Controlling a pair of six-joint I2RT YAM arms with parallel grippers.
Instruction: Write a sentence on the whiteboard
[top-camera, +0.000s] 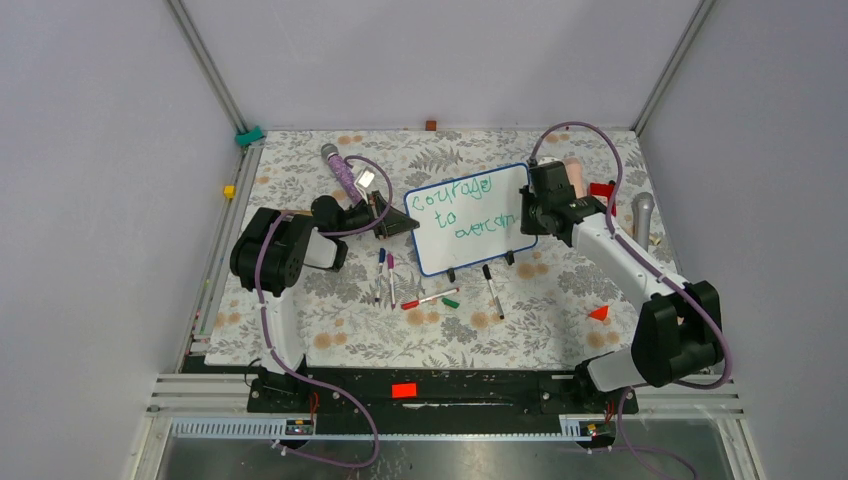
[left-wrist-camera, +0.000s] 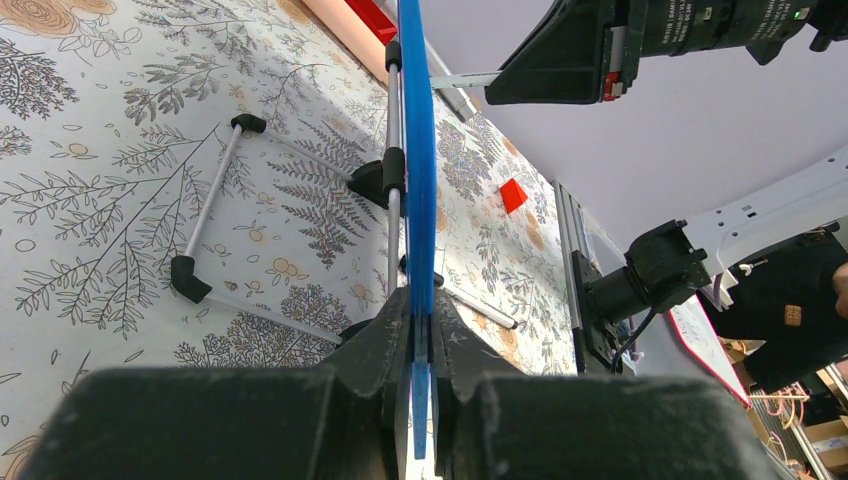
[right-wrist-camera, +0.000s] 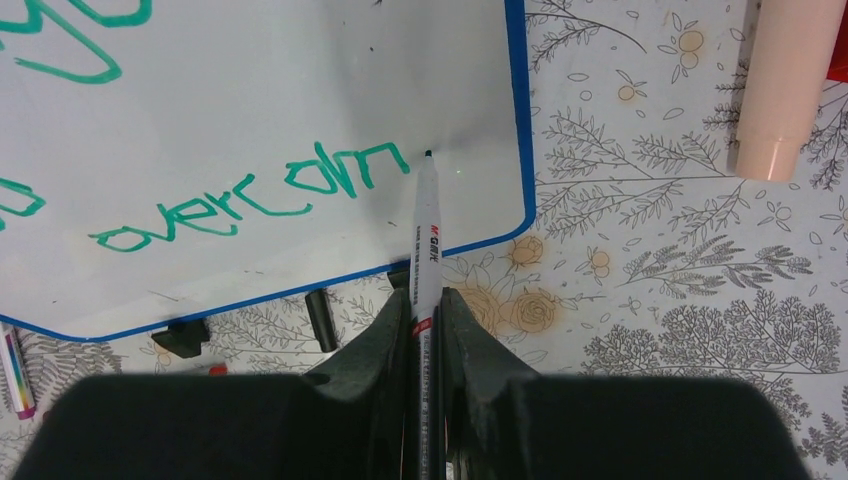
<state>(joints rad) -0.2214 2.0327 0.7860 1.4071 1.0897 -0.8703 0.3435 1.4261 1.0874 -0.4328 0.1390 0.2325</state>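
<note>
The left claw pinches the left edge of the whiteboard. The right claw grips a pen, its tip just past the green words.

The left pincer is clamped tight on the whiteboard edge, while the right pincer pinches a marker.

One whiteboard is standing on two black feet, and three lines of the sentence are showing on it in green. One marker is pointing at its lower right part, while four loose markers and one green cap are lying in front of it. Two microphones are lying beside it, a purple microphone to its left and a grey microphone to its right, and one peach cylinder is lying just behind its right edge
</note>
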